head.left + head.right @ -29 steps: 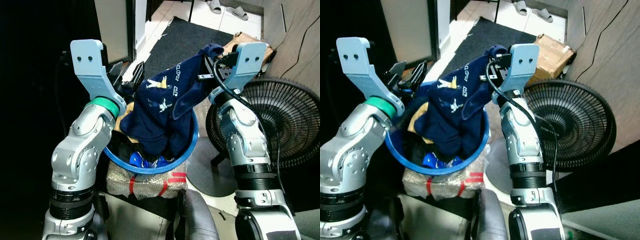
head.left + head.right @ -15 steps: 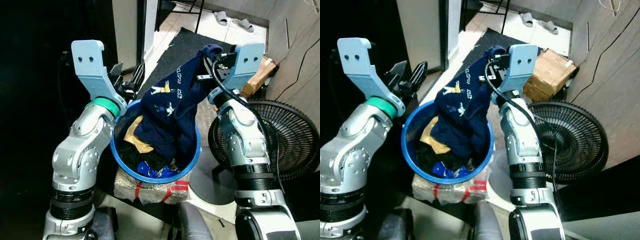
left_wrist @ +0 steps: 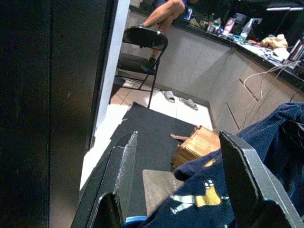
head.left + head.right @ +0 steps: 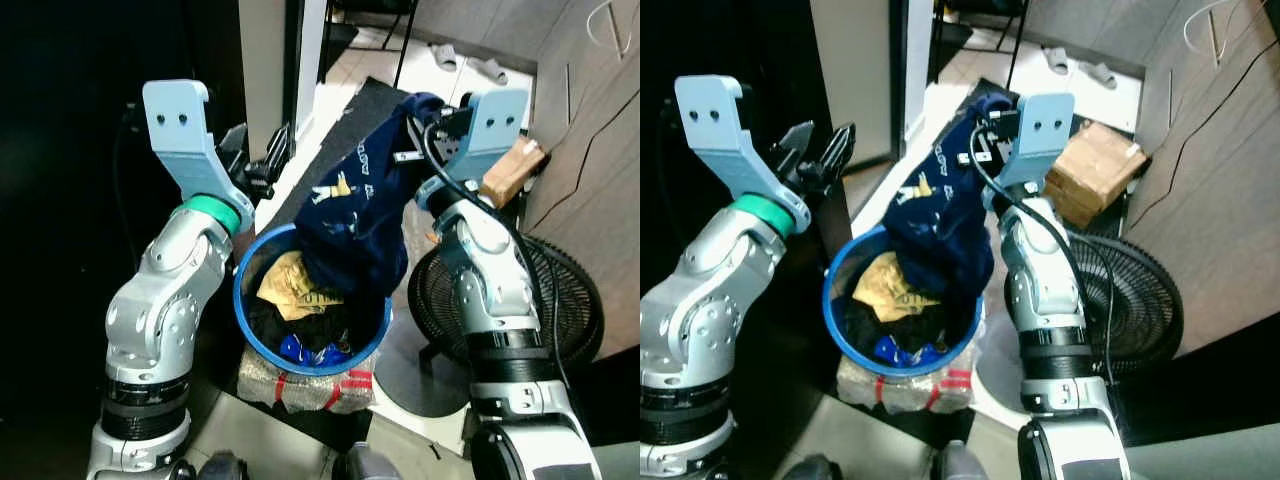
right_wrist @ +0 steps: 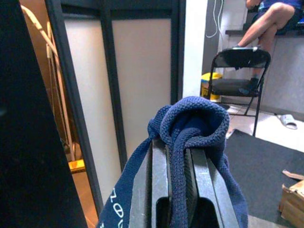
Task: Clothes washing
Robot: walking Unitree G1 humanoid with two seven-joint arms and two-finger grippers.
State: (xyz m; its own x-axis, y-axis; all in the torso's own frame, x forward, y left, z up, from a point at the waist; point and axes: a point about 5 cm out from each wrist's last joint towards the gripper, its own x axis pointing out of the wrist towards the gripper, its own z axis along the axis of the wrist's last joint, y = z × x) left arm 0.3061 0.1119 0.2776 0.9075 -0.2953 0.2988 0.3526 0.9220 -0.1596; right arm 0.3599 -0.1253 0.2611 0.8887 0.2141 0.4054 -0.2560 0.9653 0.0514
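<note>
**A:** What is the robot holding?

**B:** The right gripper (image 5: 176, 161) is raised, its two black fingers pinched tight on a fold of a navy blue garment (image 4: 362, 210) with white and yellow print. The cloth hangs down from the gripper, and its lower end rests inside a round blue basket (image 4: 243, 278).

**A:** What else is in the basket?

**B:** A crumpled yellow cloth (image 4: 290, 287), dark clothing, and a bright blue piece near the bottom. The basket sits on a wrapped bundle with red bands (image 4: 305, 385).

**A:** And the other arm?

**B:** The left gripper (image 3: 175, 178) is held up just beside the basket's far rim, its fingers spread apart and holding nothing.

**A:** What surrounds the robot?

**B:** A black floor fan (image 4: 545, 300) lies close to the right arm, near the basket. Beyond it is a cardboard box (image 4: 1095, 168), then a dark floor mat (image 3: 152, 128). Farther off stand a black folding chair (image 3: 142, 45), a pair of slippers (image 3: 179, 99) on the tiled floor, and a seated person's legs (image 5: 268, 21). A dark door frame (image 5: 111, 85) stands to the robot's left.
</note>
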